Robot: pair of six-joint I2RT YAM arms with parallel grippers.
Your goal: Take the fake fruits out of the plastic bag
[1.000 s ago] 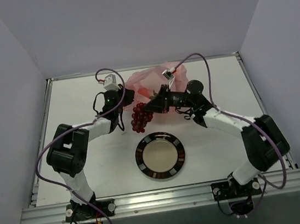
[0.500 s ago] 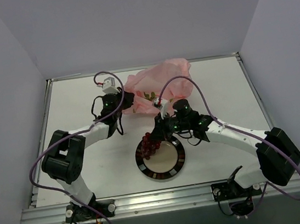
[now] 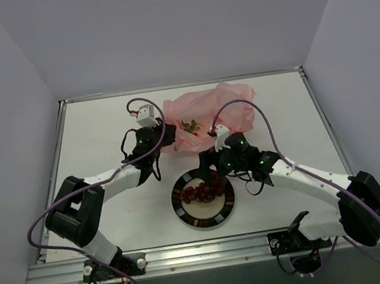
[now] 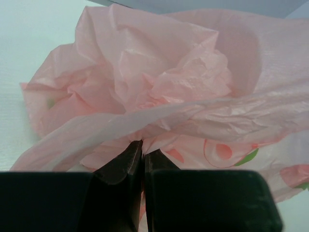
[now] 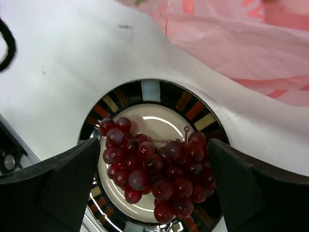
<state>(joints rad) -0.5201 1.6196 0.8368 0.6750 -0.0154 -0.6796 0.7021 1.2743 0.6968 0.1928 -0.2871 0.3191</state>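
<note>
Surface: a white table (image 3: 90, 127) closed in by pale lilac-grey walls, with both arm bases at its near edge.
Plastic bag: the plastic bag (image 3: 217, 107) is pink, crinkled and translucent. It lies at the far side of the table, behind the plate, and fills the left wrist view (image 4: 169, 82).
Printed marks: red rings and a green blot (image 4: 222, 151) show on the film.
Left gripper: the left gripper (image 4: 143, 147) sits at the bag's left end (image 3: 167, 136), its fingers pressed together and pinching a fold of the film.
Right gripper: the right gripper (image 5: 153, 145) hangs over the plate (image 3: 212, 175), its fingers spread wide to either side of the grapes, nothing clamped.
Grape bunch: the grape bunch (image 5: 154, 174) is dark red and lies loose on the plate's pale centre (image 3: 202, 193), out of the bag.
Plate: the plate (image 5: 150, 90) is round with a dark rim of coloured blocks. It sits near the front middle of the table (image 3: 186, 216), just beside the bag's near edge.
</note>
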